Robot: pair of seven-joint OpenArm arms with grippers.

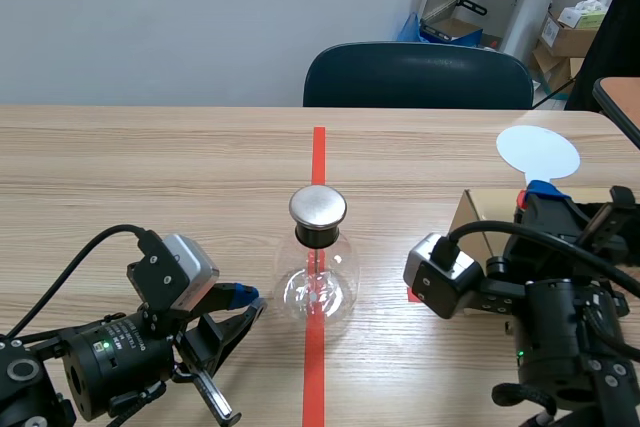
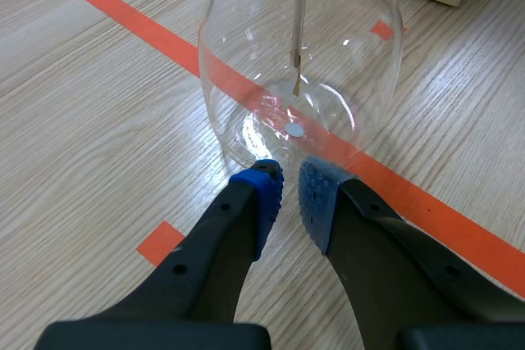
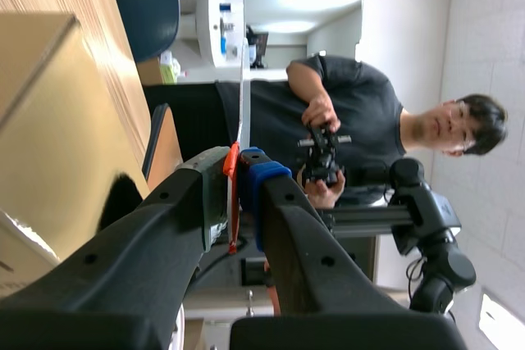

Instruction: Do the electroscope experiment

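Glass flask (image 1: 318,289) blocks the centre; cardboard box (image 1: 490,209) crowds the right.

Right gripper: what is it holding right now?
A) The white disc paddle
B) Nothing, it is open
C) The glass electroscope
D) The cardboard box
A: the right gripper is shut on the red stem of the white disc paddle, whose disc rises above its fingers, while the glass electroscope stands apart from it at mid-table.
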